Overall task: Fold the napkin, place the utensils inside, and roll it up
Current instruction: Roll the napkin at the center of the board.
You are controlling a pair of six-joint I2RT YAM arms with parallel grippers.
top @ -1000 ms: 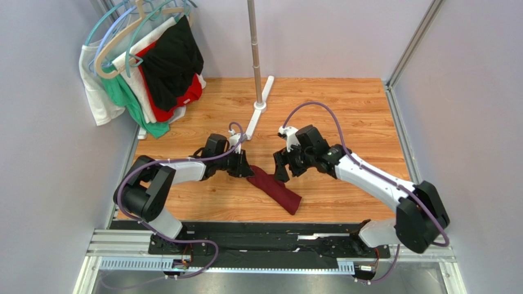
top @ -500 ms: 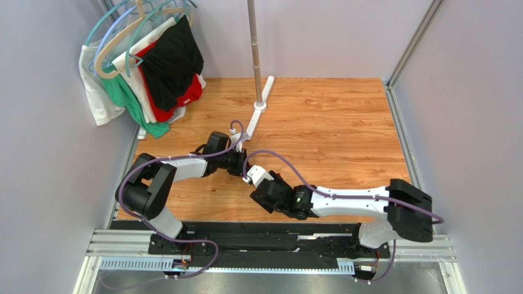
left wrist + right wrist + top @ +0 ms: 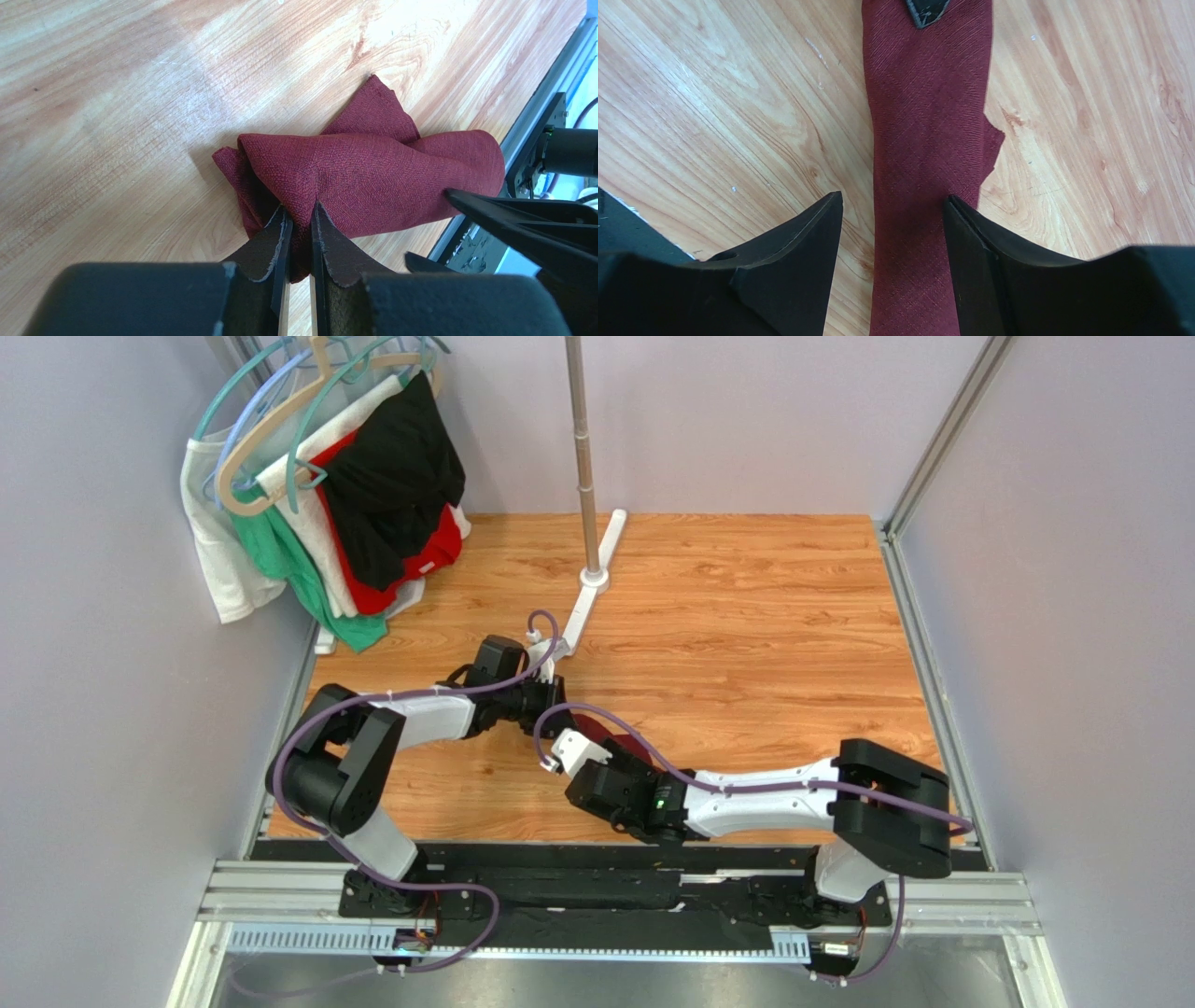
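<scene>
The dark maroon napkin [image 3: 365,168] lies on the wooden table as a long rolled bundle, with a loose corner sticking out at one side [image 3: 994,140]. My left gripper [image 3: 298,210] is shut on one end of it, pinching the cloth between its tips. My right gripper [image 3: 892,199] hovers over the other part of the roll [image 3: 927,126], open, its jaws straddling the cloth with a gap on the left. In the top view the right arm [image 3: 730,798] covers the napkin. The utensils are out of view.
Garments on hangers [image 3: 337,490] hang at the far left by the wall. A metal pole [image 3: 582,462] rises from a white foot [image 3: 601,560] at the back. A black rail [image 3: 617,889] runs along the near edge, close to the roll's end.
The right arm has swung from beyond the napkin down and toward the near edge, now over the roll, its jaws narrowing. The left gripper has kept its grip in place.
</scene>
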